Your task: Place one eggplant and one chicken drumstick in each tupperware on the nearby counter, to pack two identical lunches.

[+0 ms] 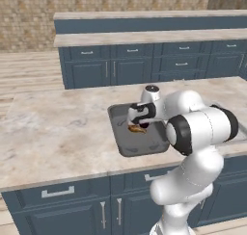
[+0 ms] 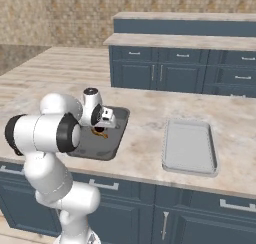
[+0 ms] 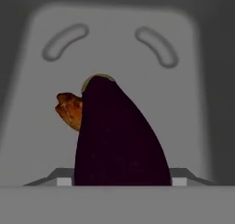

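A: Nearest to us, the hand (image 3: 117,182) has its two tips set apart on either side of a dark purple eggplant (image 3: 119,136), which stands between them and fills the gap. We read that as the hand holding the eggplant.

B: Agreed. Just past the eggplant's far end we see a browned chicken drumstick (image 3: 69,110) lying on the floor of the dark grey tub (image 3: 193,103).

A: From the left base view the hand (image 1: 141,119) hangs inside that tub (image 1: 120,133), with the drumstick (image 1: 137,129) under it. So we judge the step to be setting the eggplant into the tub beside the drumstick.

B: Whether the eggplant already touches the tub floor, we cannot tell.

A: Farther along the tabletop (image 2: 145,123), well apart from the tub, sits the shallow pale tray (image 2: 190,147). We see nothing in it.

B: Then we are about halfway at best: one lunch nearly packed, the other not begun.

A: The next move, as we see it, calls for lowering until the eggplant rests, spreading the tips to let go, and lifting straight up so we don't drag it or nudge the drumstick.

B: After that we need a second eggplant and drumstick for the tray.
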